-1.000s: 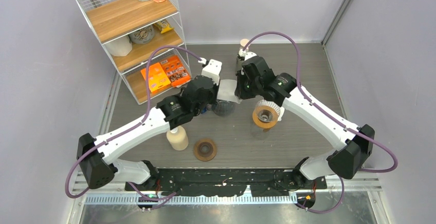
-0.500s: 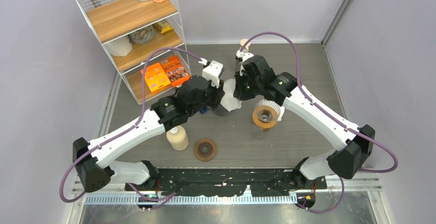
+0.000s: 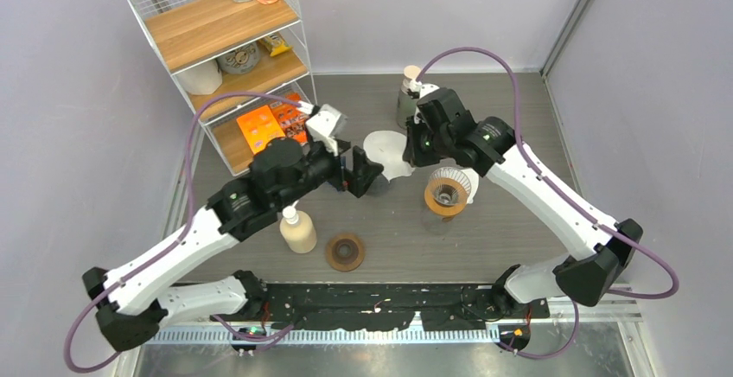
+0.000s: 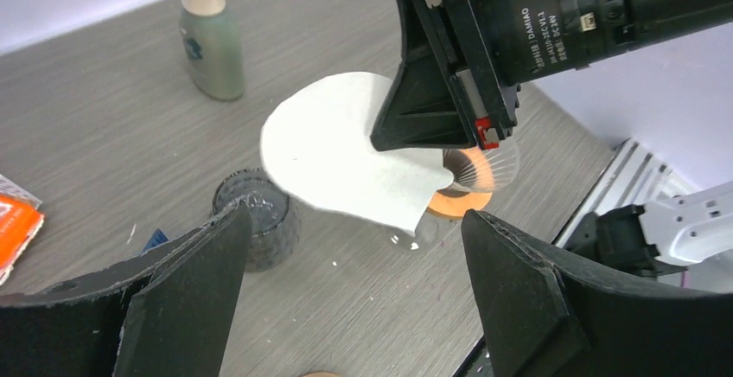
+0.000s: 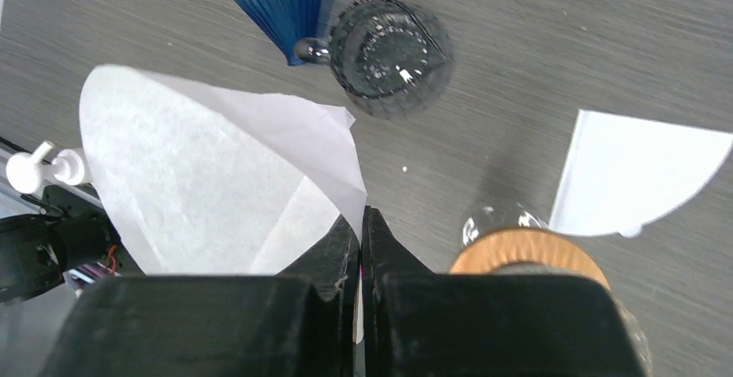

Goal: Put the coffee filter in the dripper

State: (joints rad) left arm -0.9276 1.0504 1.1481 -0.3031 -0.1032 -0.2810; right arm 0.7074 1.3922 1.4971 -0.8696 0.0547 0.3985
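The white paper coffee filter hangs above the table, pinched by one edge in my right gripper, which is shut on it. The dripper, clear glass with an orange collar, stands on the table just right of the filter and below the right wrist. My left gripper sits left of the filter with its jaws wide open and nothing between them.
A dark glass cup stands under the filter, next to a blue fan-shaped piece. Another flat white filter lies beside the dripper. A cream pump bottle, a brown disc, a green bottle and a wire shelf stand around.
My left gripper has opened, let go of the filter and moved up. The right gripper keeps hold of the filter, which now hangs more spread out.
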